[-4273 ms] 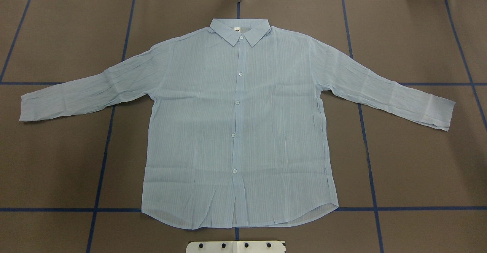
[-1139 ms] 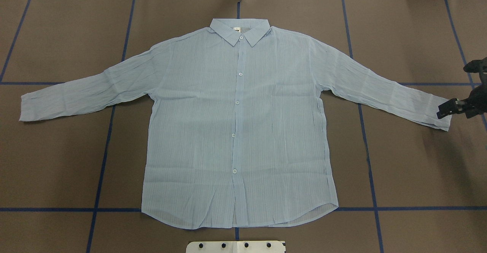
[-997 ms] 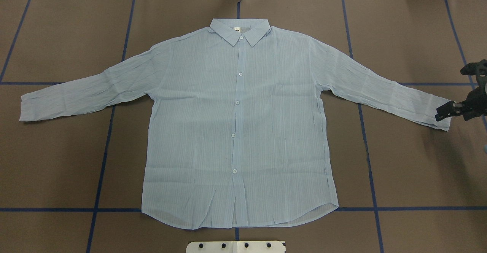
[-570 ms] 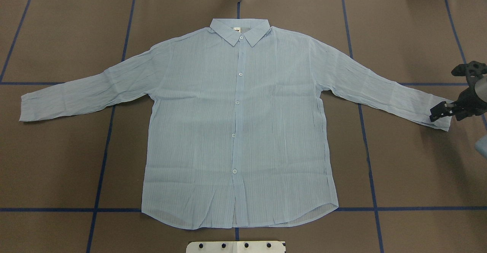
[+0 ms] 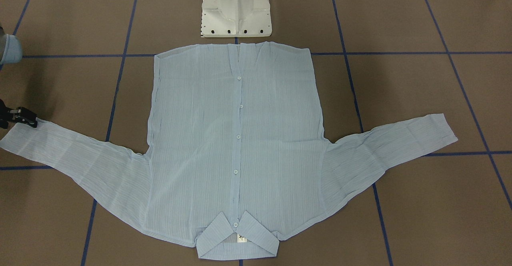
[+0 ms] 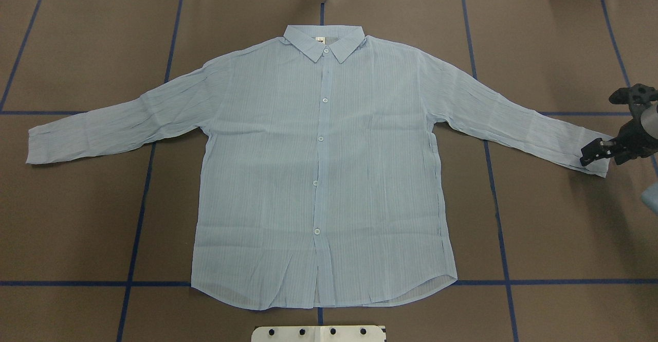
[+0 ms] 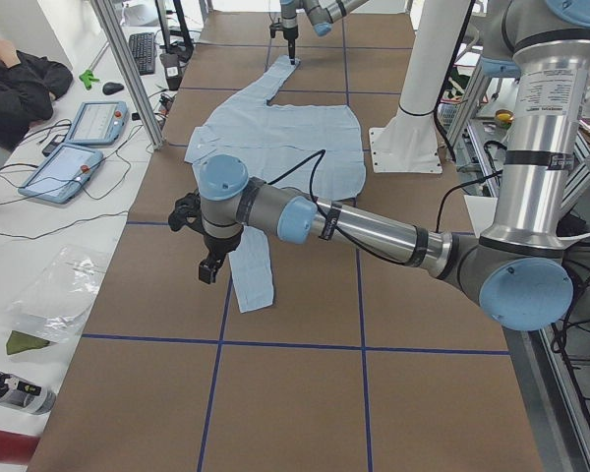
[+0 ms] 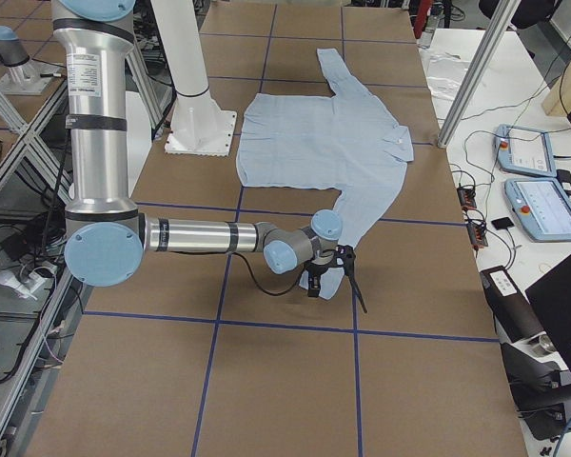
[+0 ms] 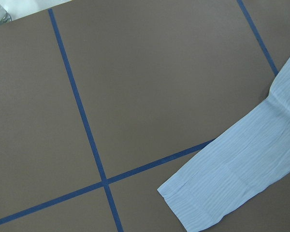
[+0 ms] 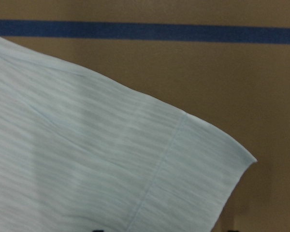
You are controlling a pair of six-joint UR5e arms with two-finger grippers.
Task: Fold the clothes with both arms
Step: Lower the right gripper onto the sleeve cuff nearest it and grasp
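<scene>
Fabric thin, crinkled and finely striped makes the light-blue shirt (image 6: 318,177), lying flat, buttoned and front up in the middle of the brown table (image 6: 77,229) with its blue tape lines (image 6: 136,218), collar on the side far from me and both long sleeves spread. Just beside the left cuff (image 9: 193,203) hangs my left gripper (image 7: 208,270), and I cannot tell how its jaws stand. At the right cuff (image 10: 203,159) my right gripper (image 6: 591,156) has its jaws apart, one fingertip (image 6: 585,160) at the cuff's edge.
</scene>
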